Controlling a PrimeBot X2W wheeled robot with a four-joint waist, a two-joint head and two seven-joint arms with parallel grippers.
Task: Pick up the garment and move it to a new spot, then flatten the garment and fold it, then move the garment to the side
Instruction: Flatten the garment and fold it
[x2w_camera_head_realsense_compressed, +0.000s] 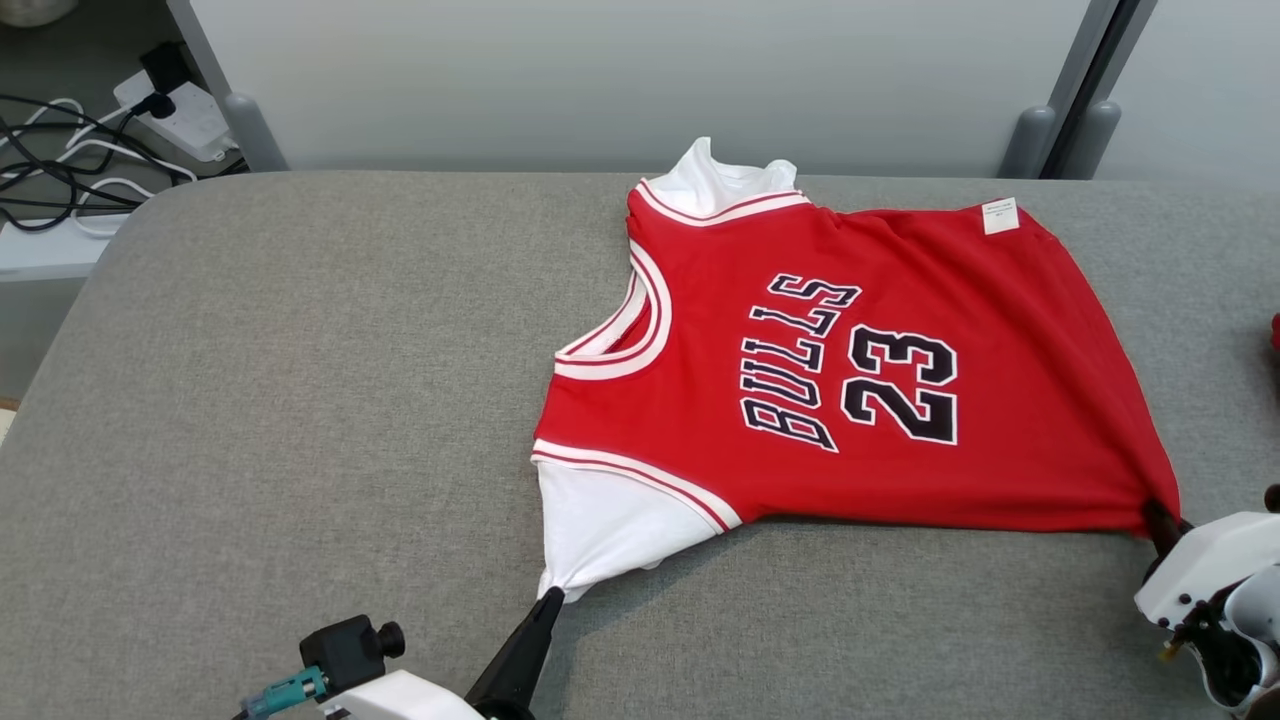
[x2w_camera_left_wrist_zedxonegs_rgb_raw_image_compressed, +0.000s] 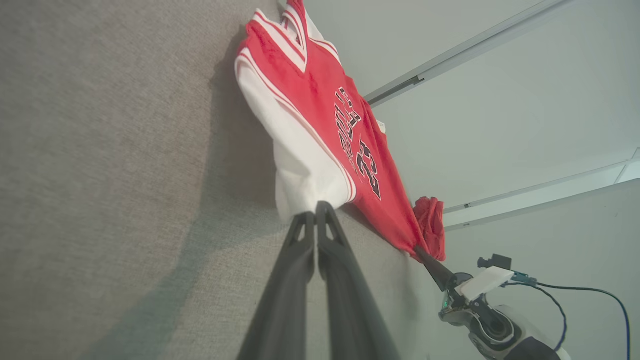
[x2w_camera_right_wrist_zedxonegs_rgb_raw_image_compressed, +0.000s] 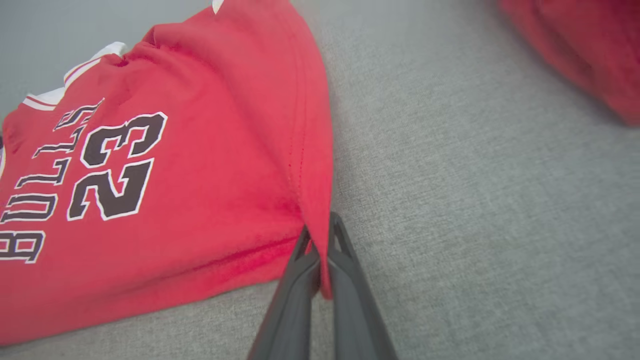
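— Where did the jersey (x2w_camera_head_realsense_compressed: 850, 380) lie?
— In the head view it lay on the grey worktop (x2w_camera_head_realsense_compressed: 300, 400), from the centre out toward 3 o'clock, print side up. The collar faced 9 o'clock and the hem faced 3 o'clock, so "BULLS 23" read sideways. A small white tag sat at its 1 o'clock corner.

— And the left gripper (x2w_camera_left_wrist_zedxonegs_rgb_raw_image_compressed: 316, 215)?
— It came in from 6 o'clock. Its jaws were together, clamped on the white corner of the jersey, and the fabric drew to a point at the pinch.

— The right gripper (x2w_camera_right_wrist_zedxonegs_rgb_raw_image_compressed: 320, 235)?
— It was at 4 o'clock, jaws clamped on the red hem corner. The right wrist view showed the hem edge running down between the two fingers.

— Was there anything else nearby?
— A bunched red cloth (x2w_camera_left_wrist_zedxonegs_rgb_raw_image_compressed: 431, 220) lay on the worktop beyond the hem, at 3 o'clock, apart from the jersey. A power strip (x2w_camera_head_realsense_compressed: 180, 115) with cables sat off the worktop at 10 o'clock.
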